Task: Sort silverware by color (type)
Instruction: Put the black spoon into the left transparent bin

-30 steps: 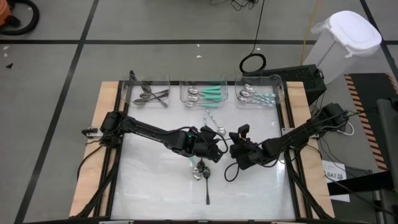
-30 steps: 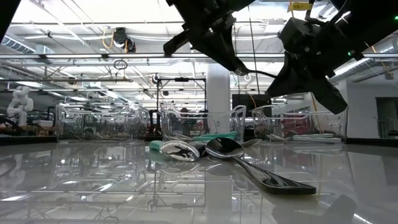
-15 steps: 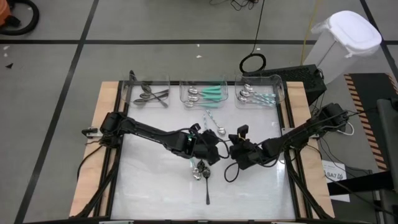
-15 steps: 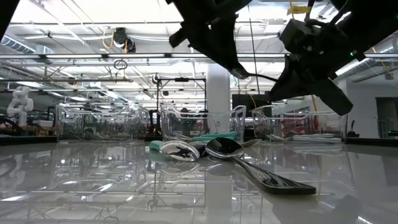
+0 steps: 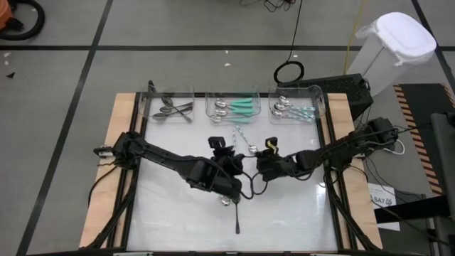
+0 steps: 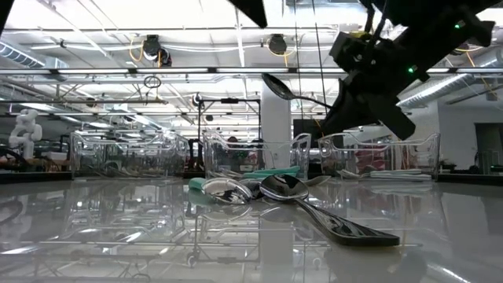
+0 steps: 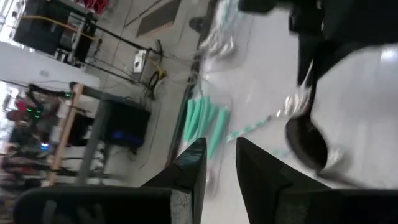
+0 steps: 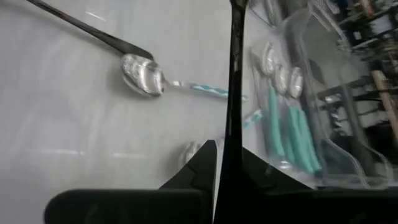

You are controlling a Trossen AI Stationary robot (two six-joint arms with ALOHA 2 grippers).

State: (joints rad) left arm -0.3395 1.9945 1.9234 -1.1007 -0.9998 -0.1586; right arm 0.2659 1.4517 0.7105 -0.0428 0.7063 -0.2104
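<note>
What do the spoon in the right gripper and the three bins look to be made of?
The dark spoon held by the right gripper looks like dark-coated metal: thin handle, glossy bowl with highlights. Coated plastic can't be ruled out. The bins look like clear, glossy hard plastic: the utensils show through their walls.

Low view: the right gripper (image 6: 334,101), raised above the table (image 6: 94,236), holds a dark spoon (image 6: 284,88) aloft. Several spoons (image 6: 275,189) lie on the tabletop before three clear bins (image 6: 134,153).

Glossy dark metal spoon (image 8: 235,74) (mirror-shiny), clear plastic bins (image 5: 295,104)
</note>
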